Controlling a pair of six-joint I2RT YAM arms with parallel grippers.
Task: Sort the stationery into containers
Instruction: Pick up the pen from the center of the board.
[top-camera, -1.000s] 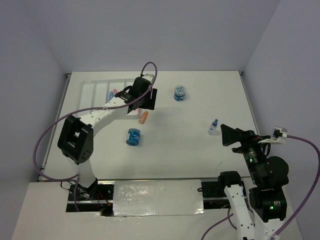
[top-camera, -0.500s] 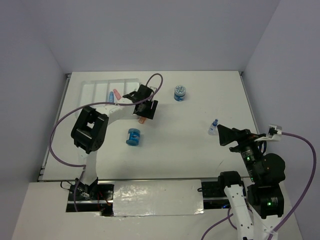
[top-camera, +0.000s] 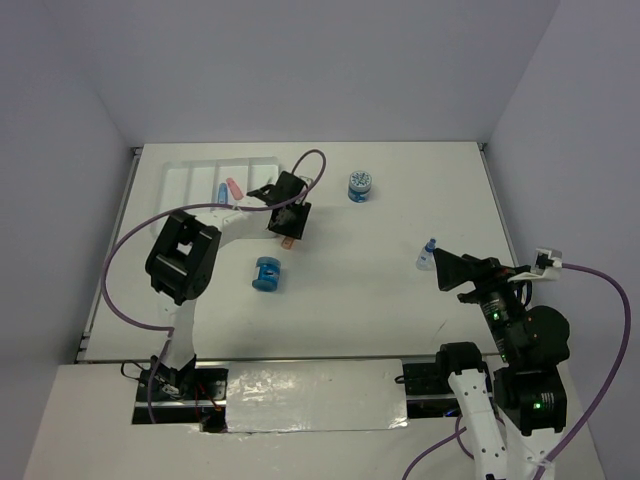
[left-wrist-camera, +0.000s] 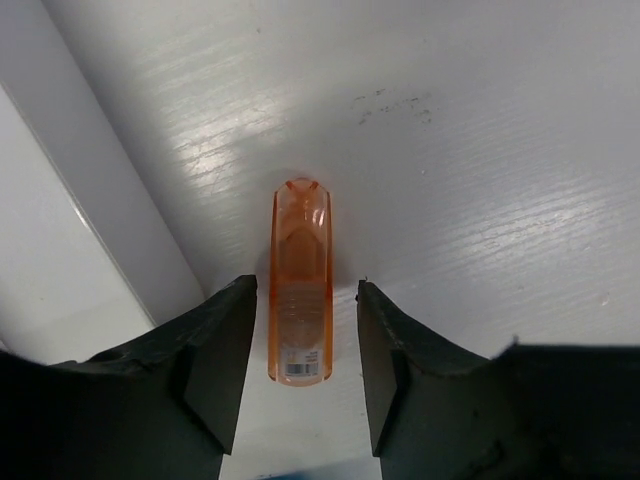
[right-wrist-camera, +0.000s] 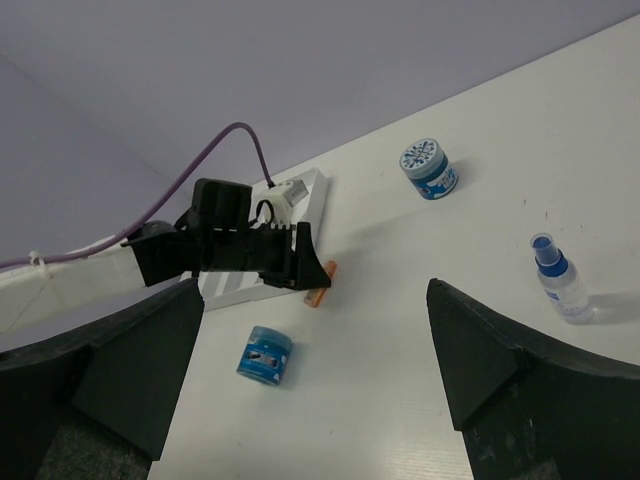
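A short translucent orange piece (left-wrist-camera: 300, 290) lies on the white table just right of the white divided tray (top-camera: 188, 178). My left gripper (left-wrist-camera: 305, 292) is lowered over the piece with one finger on each side. It is open, with a thin gap showing on both sides. From above the gripper (top-camera: 288, 230) hides most of the piece (top-camera: 289, 241). A blue stub (top-camera: 221, 192) and a pink stub (top-camera: 233, 187) lie in the tray. My right gripper (right-wrist-camera: 315, 300) hangs wide open and empty above the right side (top-camera: 452, 268).
One blue round spool (top-camera: 267, 273) lies on its side in front of the left gripper; another (top-camera: 360, 186) stands at the back centre. A small spray bottle (top-camera: 427, 254) stands close to the right gripper. The tray's wall (left-wrist-camera: 110, 200) runs just left of the left fingers.
The left arm has folded in and lowered its gripper over the orange piece, and its jaws have narrowed around it. The right arm has barely shifted.
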